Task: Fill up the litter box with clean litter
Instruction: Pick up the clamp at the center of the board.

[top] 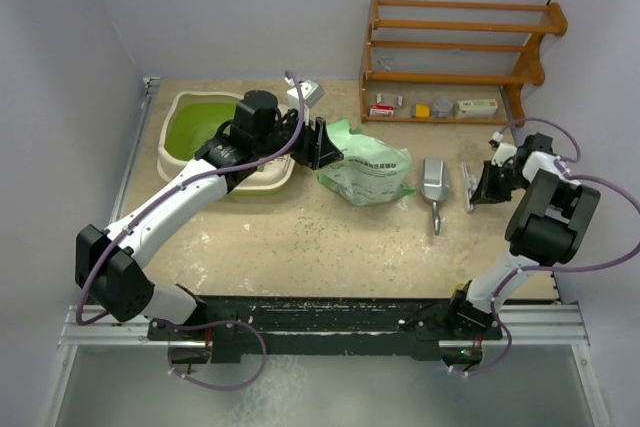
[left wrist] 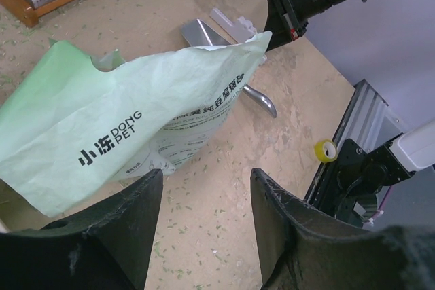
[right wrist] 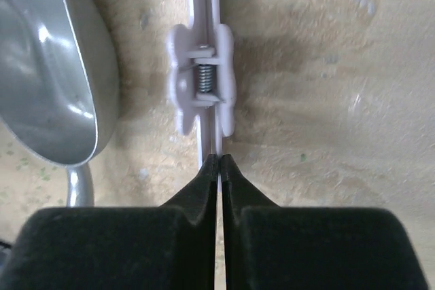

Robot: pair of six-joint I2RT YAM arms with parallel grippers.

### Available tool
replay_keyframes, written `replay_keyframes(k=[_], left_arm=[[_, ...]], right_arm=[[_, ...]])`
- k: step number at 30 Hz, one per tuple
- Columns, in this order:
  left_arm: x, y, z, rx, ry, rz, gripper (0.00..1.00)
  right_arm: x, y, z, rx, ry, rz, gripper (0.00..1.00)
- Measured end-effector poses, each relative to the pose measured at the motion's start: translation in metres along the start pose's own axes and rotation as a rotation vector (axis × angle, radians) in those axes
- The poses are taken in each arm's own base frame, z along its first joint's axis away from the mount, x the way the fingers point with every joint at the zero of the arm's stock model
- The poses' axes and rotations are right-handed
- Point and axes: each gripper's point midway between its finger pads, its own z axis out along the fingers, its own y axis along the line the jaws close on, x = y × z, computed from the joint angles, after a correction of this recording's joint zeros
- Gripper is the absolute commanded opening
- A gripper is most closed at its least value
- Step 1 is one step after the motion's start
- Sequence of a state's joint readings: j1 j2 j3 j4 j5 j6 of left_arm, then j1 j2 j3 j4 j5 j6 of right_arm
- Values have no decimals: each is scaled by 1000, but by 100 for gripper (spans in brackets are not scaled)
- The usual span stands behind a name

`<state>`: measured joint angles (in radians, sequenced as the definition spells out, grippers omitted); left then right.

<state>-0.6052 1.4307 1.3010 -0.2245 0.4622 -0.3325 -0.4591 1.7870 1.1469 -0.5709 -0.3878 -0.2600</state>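
Observation:
The cream litter box (top: 178, 100) with its lime-green inside stands at the back left, and my left arm reaches across it. My left gripper (top: 320, 143) is open just left of the pale green printed bag (top: 366, 173). In the left wrist view the bag (left wrist: 102, 127) lies beyond the left gripper (left wrist: 204, 180), with nothing between the fingers. Stray green litter pellets (left wrist: 178, 203) dot the table. At the right, my right gripper (top: 477, 190) is shut on the thin bar of a white bag clip (right wrist: 202, 79) lying flat; the right gripper (right wrist: 219, 159) pinches its near end.
A metal scoop (top: 434, 180) lies between the bag and the clip, close to the left of the clip (right wrist: 47, 66). A wooden shelf (top: 455, 47) with small boxes stands at the back right. A yellow tape roll (left wrist: 325, 149) sits near the arm bases.

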Motion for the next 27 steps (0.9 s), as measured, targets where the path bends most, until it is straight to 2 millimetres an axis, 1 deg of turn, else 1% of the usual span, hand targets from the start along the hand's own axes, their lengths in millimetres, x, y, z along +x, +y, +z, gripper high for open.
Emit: replay_keyframes(k=[3,5,9,16,19,23,25,27], left_arm=[[-1,-2,0,8,-3,-7,52],[-2,-3,1,14,-10,-10,52],[-7,-6,2,28,-28,-11,52],[-10,-9,3,48,-43,-22,53],[-12,-10,5,55,-50,-22,55],[-19,-14,6,73,-78,-27,59],[-27,-17,6,91,-105,-28,61],[-35,-22,6,113,-136,-30,62]], right_arm=[[5,5,-5,-78,-5,56,0],[6,12,-7,-128,-8,77,0],[6,24,-9,-194,-12,84,0],[10,29,-15,-201,-19,70,0],[5,31,-28,-176,-56,47,0],[-5,35,-52,-135,-123,8,0],[-12,41,-70,-126,-158,-10,0],[-24,50,-90,-135,-205,-36,0]])
